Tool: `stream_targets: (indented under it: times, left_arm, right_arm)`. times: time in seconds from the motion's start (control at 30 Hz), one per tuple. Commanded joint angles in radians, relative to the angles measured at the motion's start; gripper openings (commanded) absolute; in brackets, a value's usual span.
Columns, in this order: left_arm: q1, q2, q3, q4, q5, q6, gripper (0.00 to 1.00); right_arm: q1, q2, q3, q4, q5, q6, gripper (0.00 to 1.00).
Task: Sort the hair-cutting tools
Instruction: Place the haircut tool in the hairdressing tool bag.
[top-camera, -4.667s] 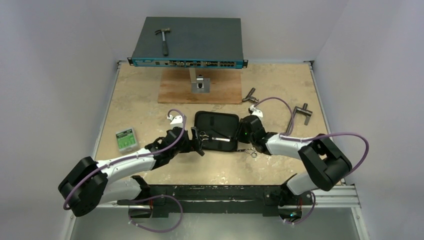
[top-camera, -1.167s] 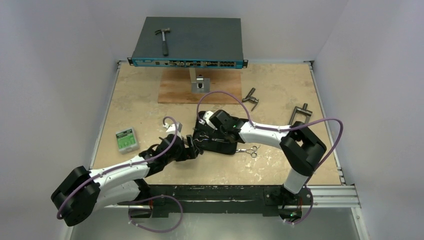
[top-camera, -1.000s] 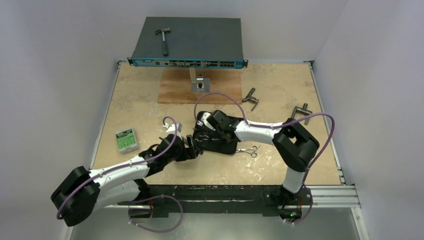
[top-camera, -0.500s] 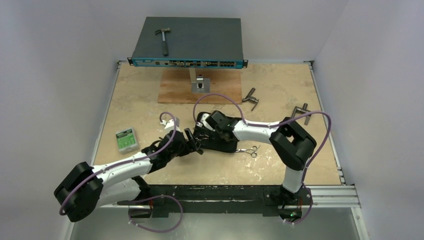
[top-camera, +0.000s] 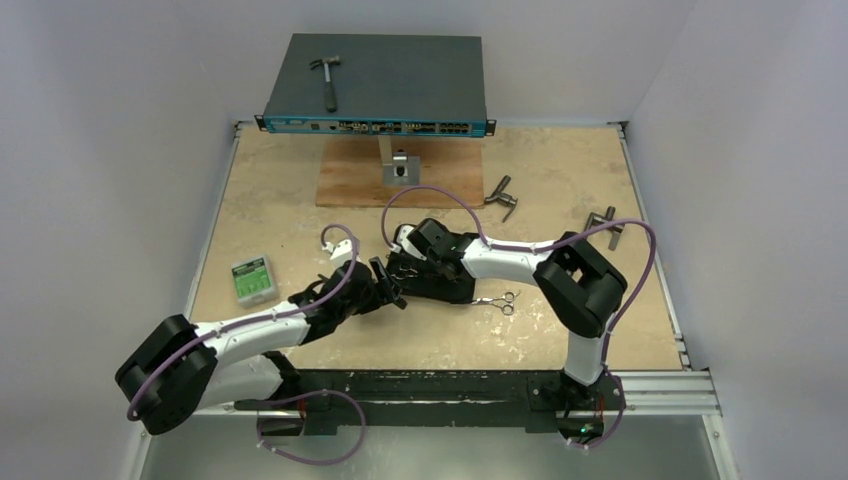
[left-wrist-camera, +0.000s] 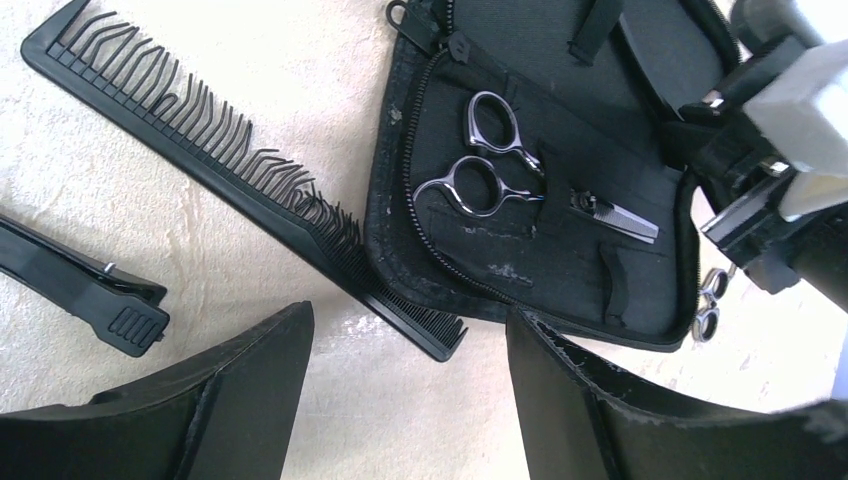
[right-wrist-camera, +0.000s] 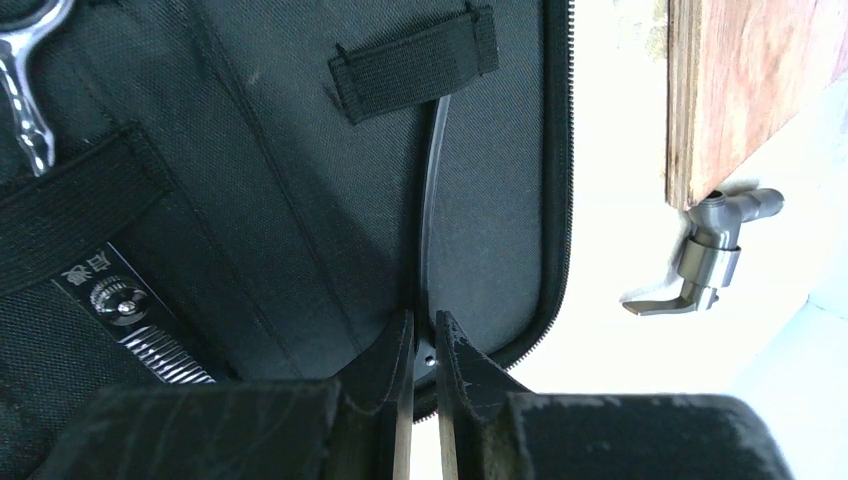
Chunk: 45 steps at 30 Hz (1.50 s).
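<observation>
An open black case (left-wrist-camera: 560, 250) lies at mid-table and also shows in the top view (top-camera: 450, 290). One pair of silver scissors (left-wrist-camera: 490, 170) is tucked in it. The other scissors (top-camera: 498, 300) lie on the table to its right. The black comb (left-wrist-camera: 230, 170) lies beside the case, its end under the case's edge. A black hair clip (left-wrist-camera: 80, 290) lies left of the comb. My left gripper (left-wrist-camera: 408, 312) is open and empty above the comb's end and shows in the top view (top-camera: 388, 283). My right gripper (right-wrist-camera: 422, 335) is over the case (top-camera: 412, 262), shut on a thin black strip (right-wrist-camera: 432, 200) that runs under an elastic strap.
Two grey T-handled tools (top-camera: 503, 195) (top-camera: 605, 222) lie at the right. A wooden board (top-camera: 400, 175) with a metal stand carries a network switch (top-camera: 378, 85), and a hammer (top-camera: 326, 78) lies on that. A small green box (top-camera: 252, 280) lies at the left.
My right gripper has moved slightly from the case's right edge to its far right part. My left gripper has shifted slightly by the case's left edge.
</observation>
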Motion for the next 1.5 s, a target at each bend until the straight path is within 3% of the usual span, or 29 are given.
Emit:
stream_targets:
  times: [0.0, 0.8, 1.27, 1.47]
  left_arm:
    - [0.006, 0.036, 0.040, 0.051, -0.025, -0.017, 0.69]
    - [0.007, 0.113, 0.072, 0.078, -0.004, -0.015, 0.64]
    - [0.006, 0.104, 0.078, 0.066, -0.003, -0.018, 0.64]
    - [0.006, 0.089, 0.080, 0.051, -0.008, -0.015, 0.64]
  right_arm:
    - [0.006, -0.015, 0.019, 0.057, -0.064, -0.009, 0.00]
    - [0.009, 0.021, 0.005, 0.255, -0.046, -0.045, 0.00]
    - [0.010, -0.091, 0.013, 0.190, -0.024, 0.095, 0.46]
    - [0.009, -0.199, -0.006, 0.169, -0.011, 0.192, 0.48]
